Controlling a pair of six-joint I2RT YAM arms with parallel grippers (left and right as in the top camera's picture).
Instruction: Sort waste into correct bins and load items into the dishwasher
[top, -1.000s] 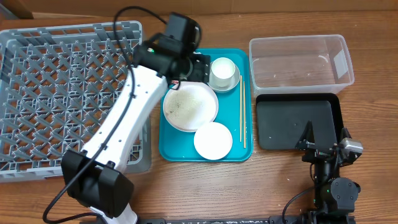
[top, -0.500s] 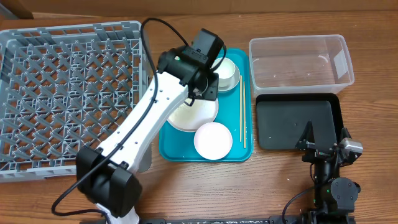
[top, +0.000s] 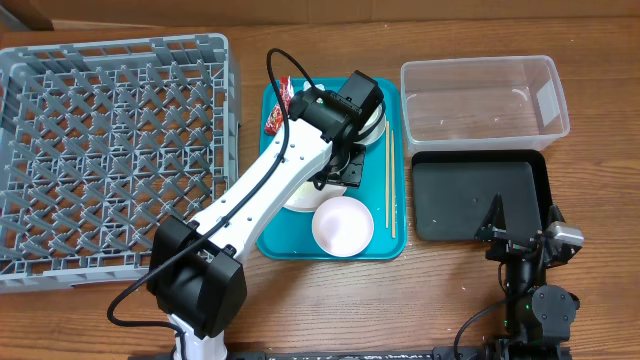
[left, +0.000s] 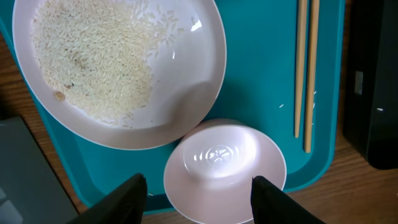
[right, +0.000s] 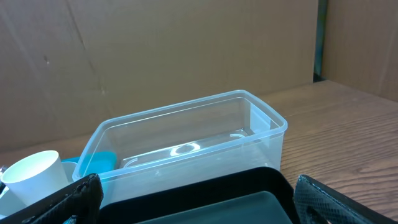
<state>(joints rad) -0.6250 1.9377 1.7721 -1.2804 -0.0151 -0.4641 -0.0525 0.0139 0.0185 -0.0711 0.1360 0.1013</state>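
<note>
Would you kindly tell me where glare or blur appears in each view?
Left wrist: sharp, with a glare spot on the pinkish bowl and a glint on the rice plate. Right wrist: a bright reflection streak in the clear tub; the near pincer fingers look soft. Overhead: even light, crisp.

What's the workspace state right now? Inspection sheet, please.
Surface: wooden table, with a teal tray in the middle.
Job's things: grey dish rack, clear tub and black tray, nothing seen in any of them; rice on large plate; small bowl, cup and red wrapper on the teal tray.
Clutter: chopsticks on the teal tray.
Grippers: left gripper open above the small bowl; right gripper open over the black tray.
Cables: black cable looped off the left arm.
Surroundings: cardboard wall.
</note>
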